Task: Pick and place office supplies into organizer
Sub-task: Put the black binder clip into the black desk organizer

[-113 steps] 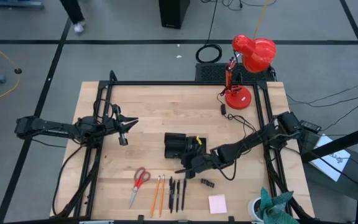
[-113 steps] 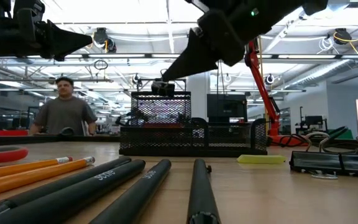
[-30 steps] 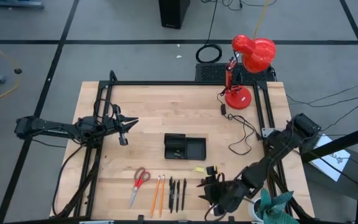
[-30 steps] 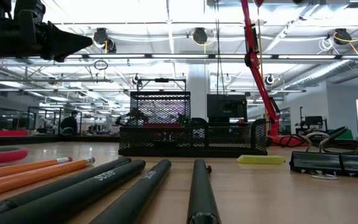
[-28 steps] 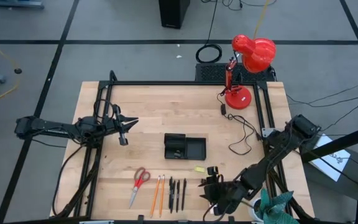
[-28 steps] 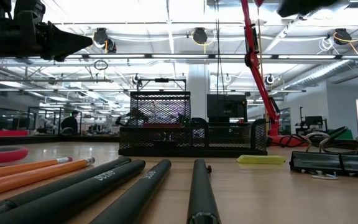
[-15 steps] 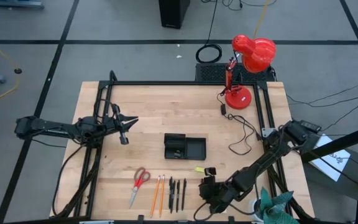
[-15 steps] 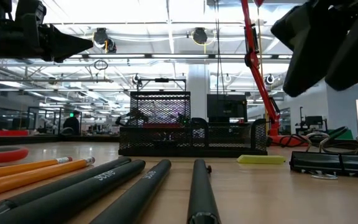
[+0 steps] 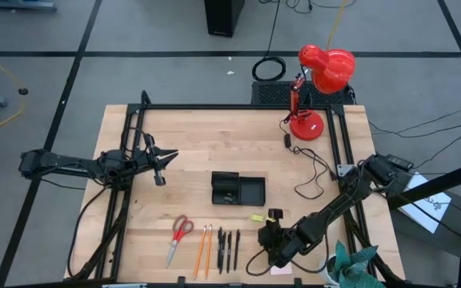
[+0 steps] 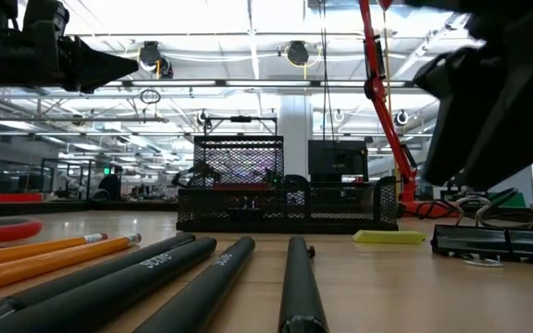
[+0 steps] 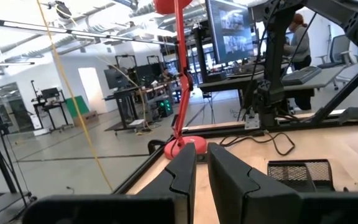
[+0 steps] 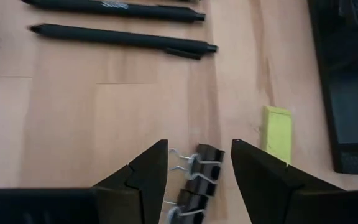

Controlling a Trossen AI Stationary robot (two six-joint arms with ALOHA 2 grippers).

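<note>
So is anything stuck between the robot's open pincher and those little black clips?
Nothing visible is. In the right wrist view, the right gripper has its fingers spread open with the black clips lying right in the gap on bare wood. The yellow block lies off to one side, not in the way.

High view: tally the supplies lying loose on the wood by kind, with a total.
Scissors: 1
Pencils: 2
Pens: 4
Yellow block: 1
Total: 8
Anything under the right arm is not counted.
</note>
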